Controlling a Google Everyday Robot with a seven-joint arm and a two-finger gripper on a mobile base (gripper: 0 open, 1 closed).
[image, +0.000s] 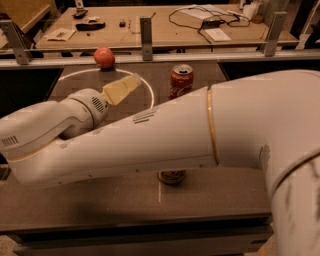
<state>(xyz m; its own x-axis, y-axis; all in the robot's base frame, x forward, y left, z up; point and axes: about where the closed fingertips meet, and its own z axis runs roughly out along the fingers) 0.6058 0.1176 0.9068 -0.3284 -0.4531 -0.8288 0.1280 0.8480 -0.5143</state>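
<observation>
Your gripper (120, 89) sits upper left of centre, just below-right of the apple (104, 57), w/ the red can (181, 80) to its right; can't tell if it's clenched or released. Risk: the forearm hangs low over the bench (90, 215) (second can (171, 177) pokes out beneath, lower centre), so a sideways swing could topple it or set the apple rolling.

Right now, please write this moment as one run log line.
gripper: above table, over white circle | things: apple nearest, behind it; red can near | rest: second can, partly hidden under arm
</observation>
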